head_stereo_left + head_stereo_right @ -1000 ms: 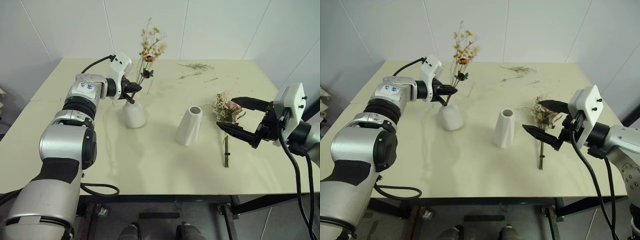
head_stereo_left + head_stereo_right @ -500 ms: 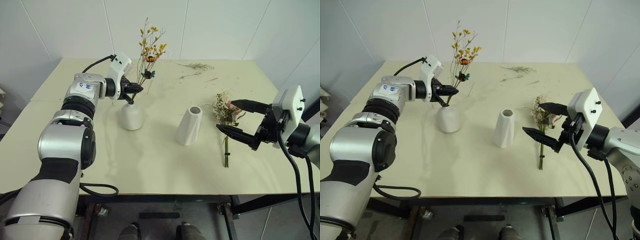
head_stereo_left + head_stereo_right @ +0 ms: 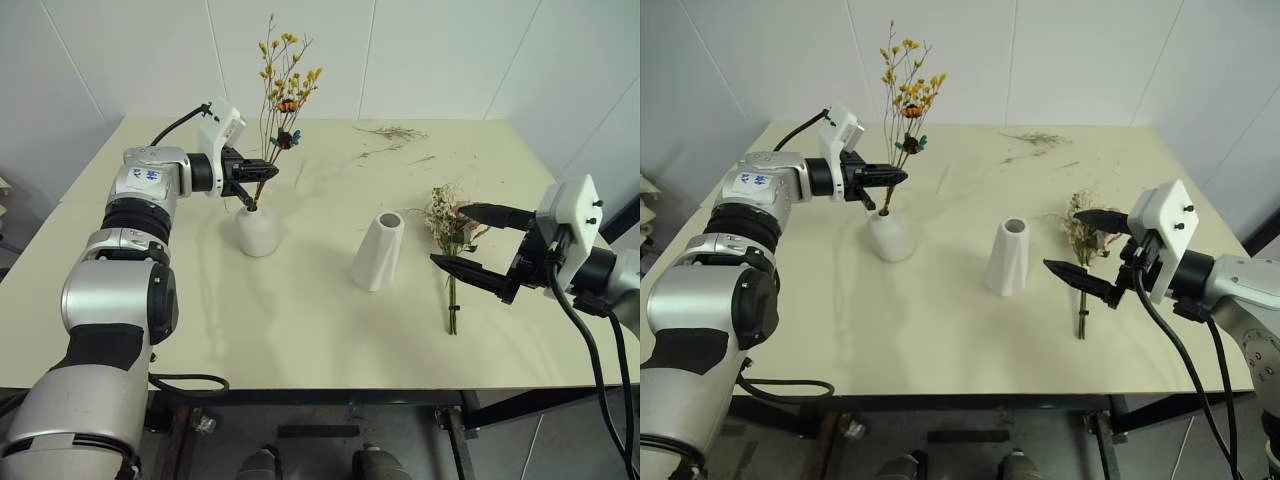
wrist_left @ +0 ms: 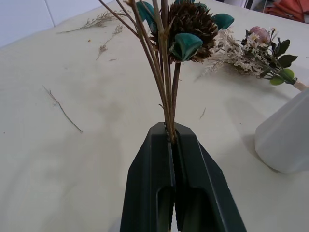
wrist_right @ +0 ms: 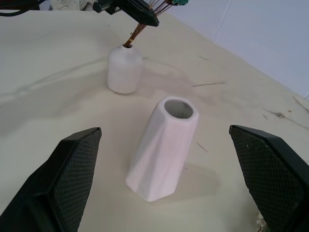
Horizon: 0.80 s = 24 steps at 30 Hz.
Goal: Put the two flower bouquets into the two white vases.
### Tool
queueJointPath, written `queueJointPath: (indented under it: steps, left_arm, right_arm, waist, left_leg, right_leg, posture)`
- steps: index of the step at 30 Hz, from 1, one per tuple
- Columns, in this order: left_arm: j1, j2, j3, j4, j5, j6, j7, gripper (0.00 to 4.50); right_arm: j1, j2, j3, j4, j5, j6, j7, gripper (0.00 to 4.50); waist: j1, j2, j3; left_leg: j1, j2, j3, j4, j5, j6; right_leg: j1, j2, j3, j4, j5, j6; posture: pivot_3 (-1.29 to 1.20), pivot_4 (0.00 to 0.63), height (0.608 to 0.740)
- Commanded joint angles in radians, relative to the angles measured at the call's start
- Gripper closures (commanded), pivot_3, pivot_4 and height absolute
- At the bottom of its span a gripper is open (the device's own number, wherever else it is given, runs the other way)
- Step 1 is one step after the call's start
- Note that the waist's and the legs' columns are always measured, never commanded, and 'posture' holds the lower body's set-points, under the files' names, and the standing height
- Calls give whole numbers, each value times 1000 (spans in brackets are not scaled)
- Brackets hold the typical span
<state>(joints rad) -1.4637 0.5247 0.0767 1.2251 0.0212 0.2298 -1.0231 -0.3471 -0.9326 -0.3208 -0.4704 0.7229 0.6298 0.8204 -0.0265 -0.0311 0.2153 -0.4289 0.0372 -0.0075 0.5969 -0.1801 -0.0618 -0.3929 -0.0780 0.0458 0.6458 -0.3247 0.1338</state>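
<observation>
Two white vases stand on the cream tabletop, and there are two bouquets. The short round vase sits toward the left, and the thin sprig of yellow-orange blossoms rises from its narrow neck with the stem ends inside the mouth. The left end effector is clamped shut on those stems just above the neck; the left wrist view has its two black fingers pressed together around the thin stalks, with a dark seed head and teal leaves just above. The taller tapered vase stands upright near the middle of the tabletop, its mouth open and unfilled. The fuller bunch of pale dried flowers lies flat to the right of it, its stems pointing toward the near edge. The right end effector hovers beside that bunch with its two fingers spread wide, gripping nothing. A few loose dried twigs lie scattered near the far edge.
</observation>
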Motion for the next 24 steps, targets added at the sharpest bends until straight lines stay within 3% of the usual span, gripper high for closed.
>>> queueJointPath:
  steps: [1,10,15,24]
  left_arm:
    - [7,26,29,-58,-43,-1,-7,4475]
    - [82,38,113,-116,-148,-62,-20,4475]
    - [138,41,221,-145,-269,-149,-89,4475]
    - [167,58,280,-127,-359,-167,-215,4475]
  right_arm:
    - [-16,-23,-8,-19,-15,-22,15,0]
    - [-30,-27,4,-21,-36,-35,49,0]
    - [-36,-26,9,-19,-41,-34,55,0]
    - [-63,-13,31,-3,-45,-52,75,0]
  waist:
    - [0,0,0]
    - [0,0,0]
    - [-1,0,0]
    - [0,0,0]
  left_leg:
    - [0,0,0,0,0,0]
    - [0,0,0,0,0,0]
    - [0,0,0,0,0,0]
    - [0,0,0,3,0,0]
  right_leg:
    - [0,0,0,0,0,0]
    - [0,0,0,1,0,0]
    - [0,0,0,1,0,0]
    - [0,0,0,2,0,0]
  posture:
    - [0,150,740]
    - [0,150,740]
    - [0,150,740]
    - [0,150,740]
